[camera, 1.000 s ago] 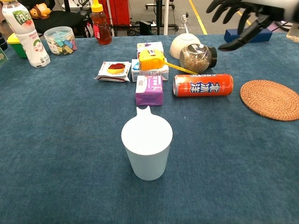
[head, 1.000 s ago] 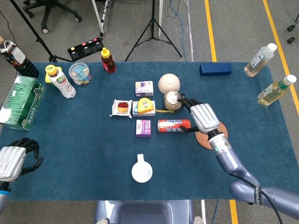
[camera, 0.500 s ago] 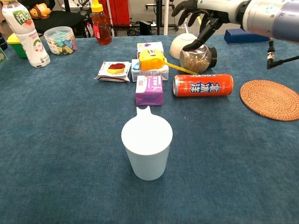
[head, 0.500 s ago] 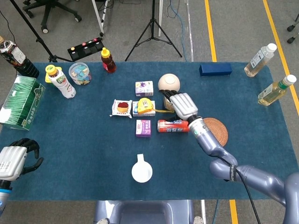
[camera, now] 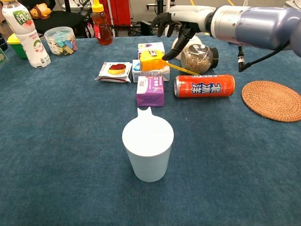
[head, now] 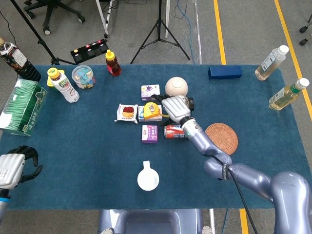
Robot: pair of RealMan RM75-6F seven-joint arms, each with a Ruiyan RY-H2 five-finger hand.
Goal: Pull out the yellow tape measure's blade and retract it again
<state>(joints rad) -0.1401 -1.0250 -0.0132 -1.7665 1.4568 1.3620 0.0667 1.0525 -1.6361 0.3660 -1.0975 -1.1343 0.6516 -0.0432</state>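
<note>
The right hand point(camera: 176, 26) hovers over the middle of the blue table point(head: 73, 146), fingers spread and curved downward, nothing in its grasp, one fingertip pointing down just beside the yellow tape measure point(camera: 151, 60). That tape measure sits on top of a small white box point(camera: 162, 73), just behind the purple carton point(camera: 150, 90), and its blade point(camera: 181, 69) already shows extended, a thin yellow strip running out to the right toward the spice jar point(camera: 197, 57) lying on its side, above the red soda can point(camera: 204, 86). So the pulling-out looks done and this reads as the retract half of the job, with the hand lining up on the case. In the head view the hand covers the space between the case and the white bowl point(head: 176, 86), so whether a finger actually touches the tape cannot be told from there; the chest view suggests a small gap. The next move likely calls for settling onto the case, steadying it on its perch and releasing the lock so the blade can reel in; the case could slide off the box if pushed sideways. The left hand point(head: 14, 167) waits low at the near left edge, fingers loosely curled, holding nothing.
</note>
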